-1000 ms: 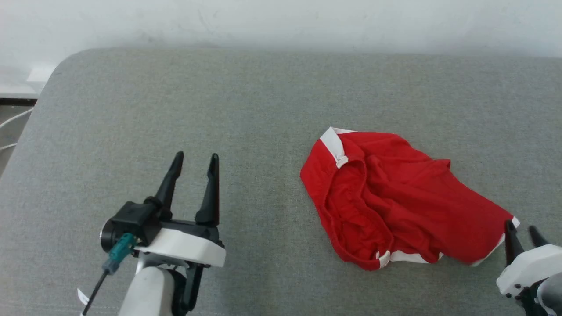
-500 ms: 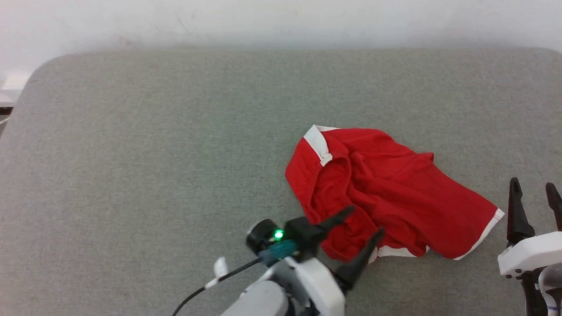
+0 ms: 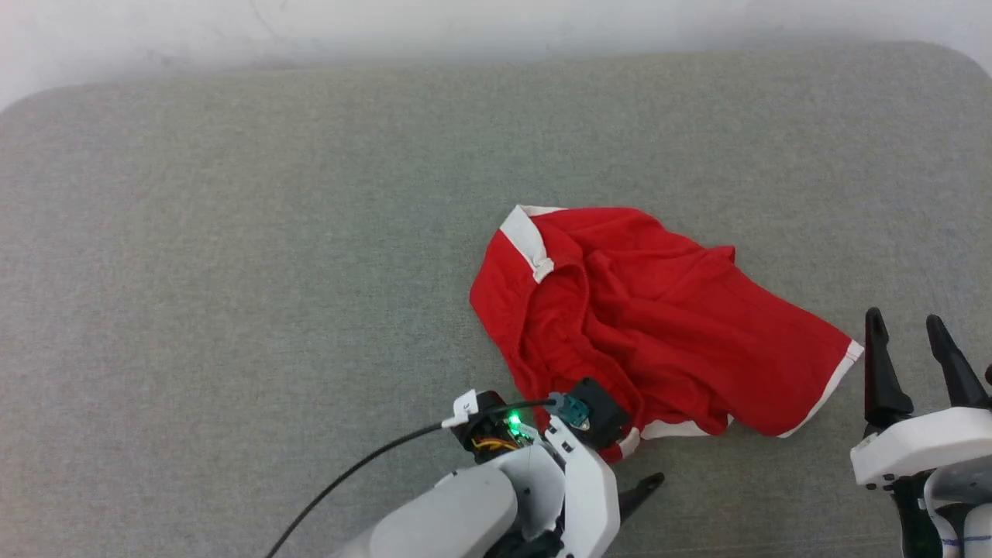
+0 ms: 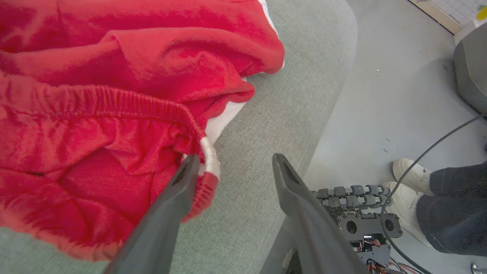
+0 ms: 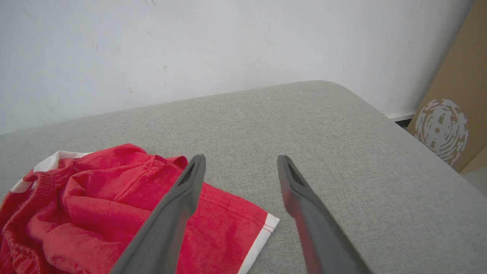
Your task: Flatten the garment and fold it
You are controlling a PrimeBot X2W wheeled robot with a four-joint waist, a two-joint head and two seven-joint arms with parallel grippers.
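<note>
Covering most of the head view is the grey padded bench [image 3: 232,271], with a white wall [image 5: 228,45] behind it. The garment [image 3: 659,333] sits crumpled right of centre, toward the near edge: red shorts, gathered waistband [image 4: 95,99] bunched on the left side, white trim on the leg hem at the right.

Left pincer [image 4: 235,158] is spread wide at the garment's near edge. One finger touches the white bit at the waistband's end, the other's over bare bench, nothing gripped. Right pincer [image 3: 904,315] is spread too, just beside the hem, not touching.

Brown cardboard panel [image 5: 462,91] past the bench's right end has a pale mottled round print [image 5: 441,129], no letters I can make out. Someone's white shoes [image 4: 411,179] are on the floor [image 4: 399,76]. Tiny white tag [image 3: 463,403] on the left arm's cable, too small to read.
</note>
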